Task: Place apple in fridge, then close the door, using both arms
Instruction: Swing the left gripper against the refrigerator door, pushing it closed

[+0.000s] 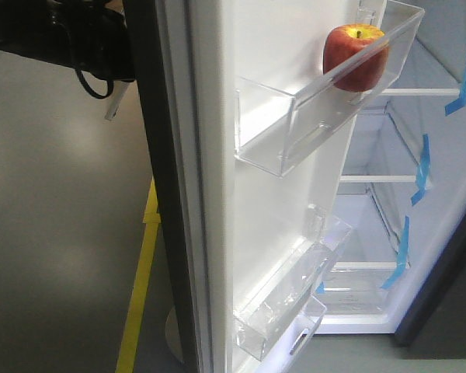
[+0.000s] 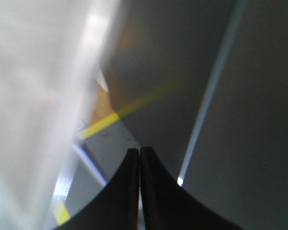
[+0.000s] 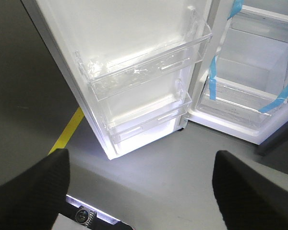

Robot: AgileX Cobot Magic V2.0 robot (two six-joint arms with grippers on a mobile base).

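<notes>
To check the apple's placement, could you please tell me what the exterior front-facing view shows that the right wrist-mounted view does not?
Only the front view shows the apple sitting in the upper bin of the door. Only the right wrist view shows the right claw, open and empty. Both show the door's lower bins, blue tape strips and the yellow floor line.

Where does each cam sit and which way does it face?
Exterior front: on the robot, facing the open door and its white lining; apple in a clear bin, fridge shelves at right, dark left arm top left.
Left wrist: behind the shut left gripper, facing a blurred dark surface and floor.
Right wrist: behind the open right gripper, angled down at the lower bins and fridge bottom.
Shared: all three catch the yellow floor line.
</notes>
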